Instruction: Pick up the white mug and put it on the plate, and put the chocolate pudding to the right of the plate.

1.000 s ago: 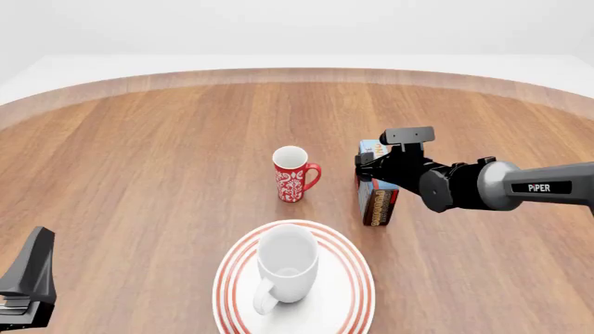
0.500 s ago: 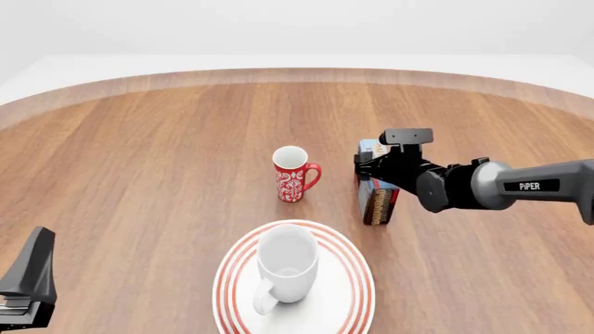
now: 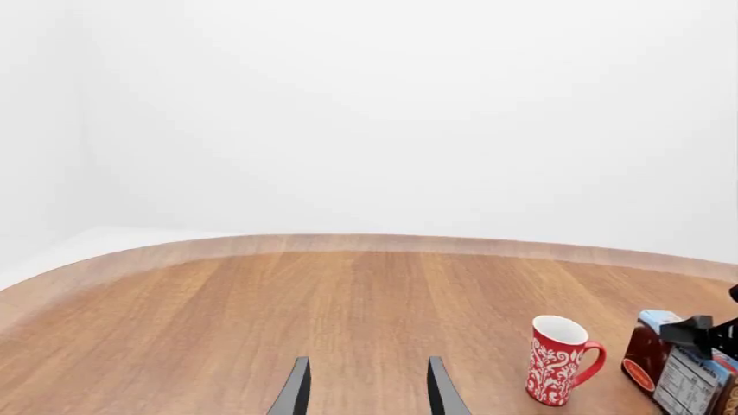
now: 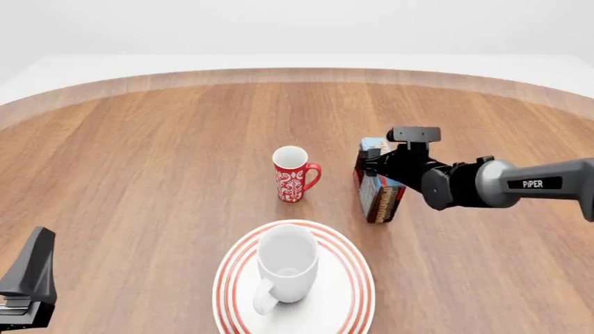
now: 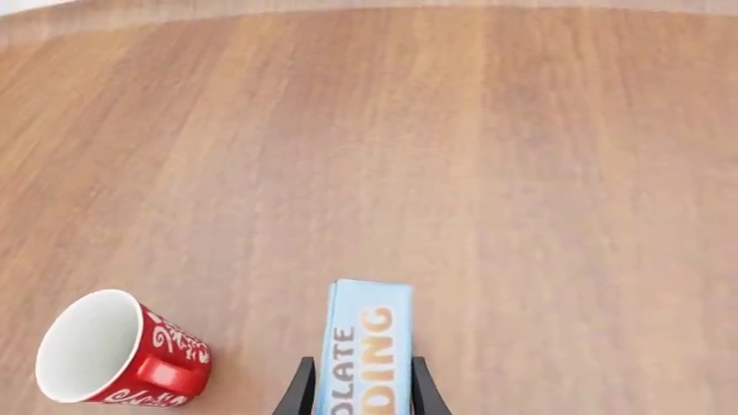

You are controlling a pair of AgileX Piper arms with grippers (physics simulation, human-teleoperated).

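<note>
My right gripper [image 5: 358, 389] clenches the chocolate pudding [image 4: 376, 182] by its top edge; tilting could slip it free.

**Open surface left and far; crowding at centre and right**

Bare surface [image 4: 139, 174] across the left half and far side. Near centre, blocked by plate [image 4: 357, 278] carrying white mug [image 4: 286, 264]. Beyond it, red mug [image 4: 292, 174]. Just right, pudding [image 4: 376, 198] pinched in right gripper [image 4: 378, 167], arm stretching rightward. Narrow gap between red mug and pudding.

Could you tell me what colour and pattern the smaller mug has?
The smaller mug is red with a white floral pattern, white inside; the front view shows it best.
</note>
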